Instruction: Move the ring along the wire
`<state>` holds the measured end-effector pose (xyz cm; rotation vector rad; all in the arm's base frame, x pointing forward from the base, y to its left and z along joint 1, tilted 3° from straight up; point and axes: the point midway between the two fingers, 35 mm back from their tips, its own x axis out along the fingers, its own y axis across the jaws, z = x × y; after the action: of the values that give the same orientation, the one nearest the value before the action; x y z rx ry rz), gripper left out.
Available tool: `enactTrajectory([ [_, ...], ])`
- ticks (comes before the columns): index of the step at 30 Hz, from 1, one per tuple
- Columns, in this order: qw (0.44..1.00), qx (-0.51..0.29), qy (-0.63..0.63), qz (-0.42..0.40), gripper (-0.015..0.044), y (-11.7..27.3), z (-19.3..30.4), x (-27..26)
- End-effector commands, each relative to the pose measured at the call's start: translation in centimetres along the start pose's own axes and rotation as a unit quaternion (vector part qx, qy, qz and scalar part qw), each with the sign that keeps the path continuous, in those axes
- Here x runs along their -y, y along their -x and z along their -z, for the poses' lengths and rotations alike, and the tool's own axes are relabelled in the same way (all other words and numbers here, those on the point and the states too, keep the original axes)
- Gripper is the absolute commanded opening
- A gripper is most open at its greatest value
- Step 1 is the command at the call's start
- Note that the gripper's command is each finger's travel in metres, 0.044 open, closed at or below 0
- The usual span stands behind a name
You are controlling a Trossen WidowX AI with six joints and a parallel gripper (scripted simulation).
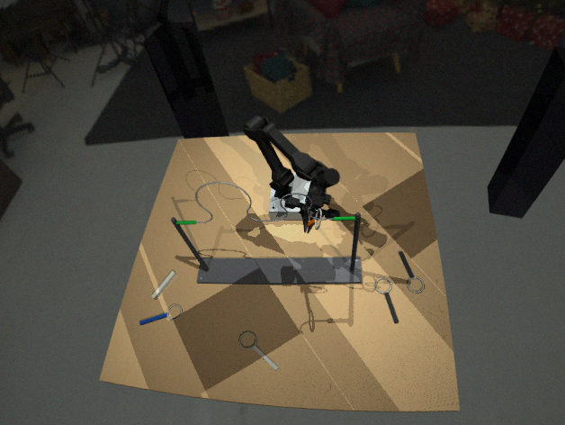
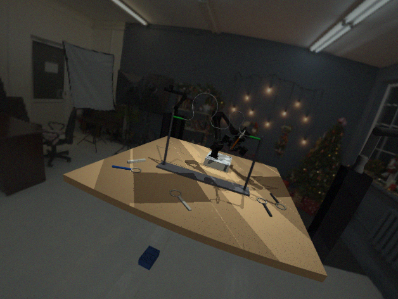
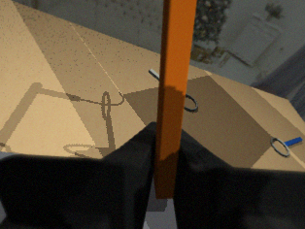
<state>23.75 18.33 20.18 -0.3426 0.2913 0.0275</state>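
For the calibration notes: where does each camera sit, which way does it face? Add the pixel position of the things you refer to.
Top: high above the table (image 1: pixel 319 375) (image 2: pixel 192 231), looking steeply down; arm and hand (image 1: pixel 307 230) (image 2: pixel 231 148) (image 3: pixel 162 129) in view.
Exterior: off the table's side, across the wire stand from the arm, looking toward the arm; arm shows.
Wrist: on the arm, looking past the fingers along the orange handle.
Shared: top and exterior both show the whole stand.
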Motion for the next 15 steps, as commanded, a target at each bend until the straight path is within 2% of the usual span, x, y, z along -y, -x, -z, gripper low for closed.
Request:
enactTrajectory([
  [1, 0.999, -0.005, -0.042, -0.020, -0.0150, 0.3, -0.2, -1.6],
  [15, 0.991, -0.016, -0.122, -0.056, -0.0150, 1.1, -0.9, -5.0],
])
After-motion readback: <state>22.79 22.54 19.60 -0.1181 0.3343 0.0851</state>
